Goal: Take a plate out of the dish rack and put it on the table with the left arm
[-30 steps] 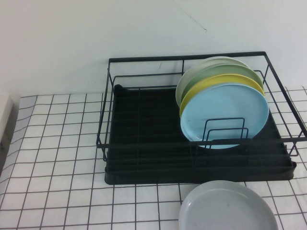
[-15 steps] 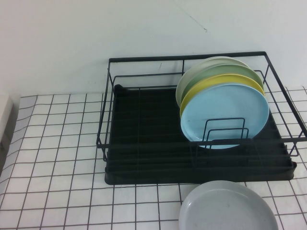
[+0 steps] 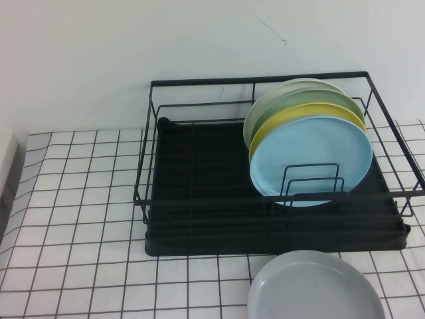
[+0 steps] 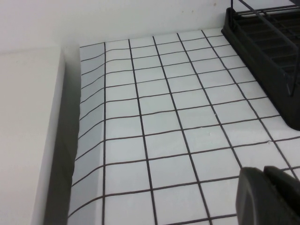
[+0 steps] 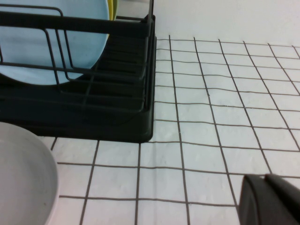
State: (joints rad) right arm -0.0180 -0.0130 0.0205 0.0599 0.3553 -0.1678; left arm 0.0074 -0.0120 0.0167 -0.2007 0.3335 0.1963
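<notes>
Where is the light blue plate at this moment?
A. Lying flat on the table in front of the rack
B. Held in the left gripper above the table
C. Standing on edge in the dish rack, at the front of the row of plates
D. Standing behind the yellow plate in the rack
C. The light blue plate stands on edge in the dish rack, in front of the yellow plate; the left gripper is over bare table beside the rack, the right gripper also low over the table, neither holding anything.
</notes>
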